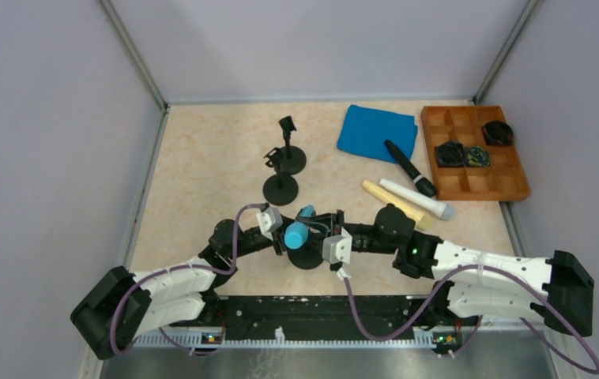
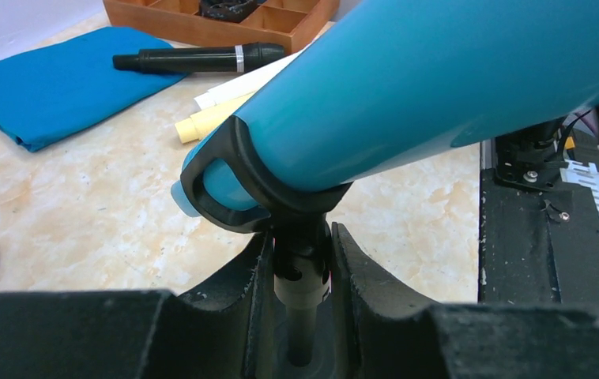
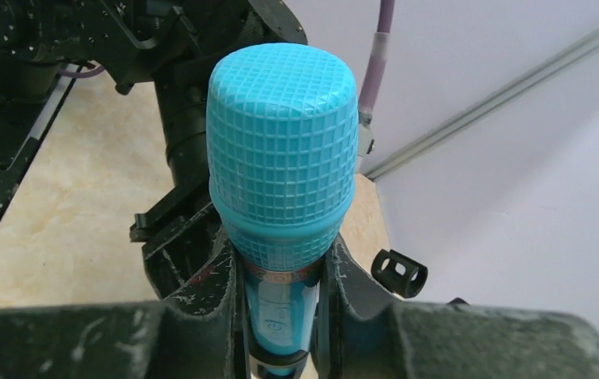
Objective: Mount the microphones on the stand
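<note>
1. Light blue microphone (image 3: 280, 150): the fingers (image 3: 201, 292) of my right gripper (image 3: 280, 264) are clamped on its body just below the mesh head.
2. My left gripper (image 2: 300, 245) is closed on the stem of the stand (image 2: 300, 288), right under the clip (image 2: 229, 178), with its fingers (image 2: 367, 284) pinching from both sides.
3. In the left wrist view the microphone's narrow end passes through the clip and pokes out the far side, and the body tilts up toward the right gripper. I judge it is in the clip but perhaps not yet wedged.
4. To finish this well, I would push along the microphone's own axis until the taper binds, bracing the stem with the left gripper so the base neither skids nor tips. I would then release the right side first, watch for sag, and let go with the left.
5. Left arm (image 1: 178, 276) and right arm (image 1: 470, 268) lie low with elbows bent. Their forearms converge near the middle of the table's (image 1: 201, 181) near edge, and the wrists face each other across the stand.
6. Further back, the first spare stand (image 1: 280, 188) and second spare stand (image 1: 287, 156) carry nothing.
7. To the right lie the cream microphone (image 1: 391, 204) and white microphone (image 1: 415, 197), side by side. The black microphone (image 1: 409, 167) lies just beyond, its end at the blue cloth (image 1: 375, 130), beside the wooden tray (image 1: 482, 183).
</note>
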`<state>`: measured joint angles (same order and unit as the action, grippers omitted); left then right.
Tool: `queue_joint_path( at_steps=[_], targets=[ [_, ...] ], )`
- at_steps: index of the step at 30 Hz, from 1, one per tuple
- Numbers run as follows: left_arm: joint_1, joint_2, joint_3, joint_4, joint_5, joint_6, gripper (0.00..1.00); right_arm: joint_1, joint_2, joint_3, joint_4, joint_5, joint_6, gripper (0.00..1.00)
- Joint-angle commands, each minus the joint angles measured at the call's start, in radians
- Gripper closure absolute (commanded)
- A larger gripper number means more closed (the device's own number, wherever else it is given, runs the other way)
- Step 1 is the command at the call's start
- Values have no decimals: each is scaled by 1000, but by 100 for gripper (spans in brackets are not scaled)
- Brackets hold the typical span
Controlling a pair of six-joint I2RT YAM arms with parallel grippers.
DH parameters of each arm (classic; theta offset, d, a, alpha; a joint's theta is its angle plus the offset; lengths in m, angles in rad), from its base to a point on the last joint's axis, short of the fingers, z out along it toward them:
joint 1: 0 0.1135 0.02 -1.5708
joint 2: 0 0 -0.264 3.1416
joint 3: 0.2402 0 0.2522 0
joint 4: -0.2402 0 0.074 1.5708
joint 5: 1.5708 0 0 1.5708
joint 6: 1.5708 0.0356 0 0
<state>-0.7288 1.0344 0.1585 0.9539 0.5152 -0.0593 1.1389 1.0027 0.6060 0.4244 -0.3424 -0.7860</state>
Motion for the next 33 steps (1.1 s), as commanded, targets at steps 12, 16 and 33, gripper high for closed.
queue_joint_path(
  at_steps=[12,16,33],
  targets=[
    [-6,-74,-4,117,27,36,100,-165,22,-20,-266,83,-105,100],
    [-6,-70,1,118,36,36,100,-189,64,-22,-300,78,-96,100],
    [-6,-76,6,118,57,42,100,-277,246,-22,-378,132,-89,100]
  ],
)
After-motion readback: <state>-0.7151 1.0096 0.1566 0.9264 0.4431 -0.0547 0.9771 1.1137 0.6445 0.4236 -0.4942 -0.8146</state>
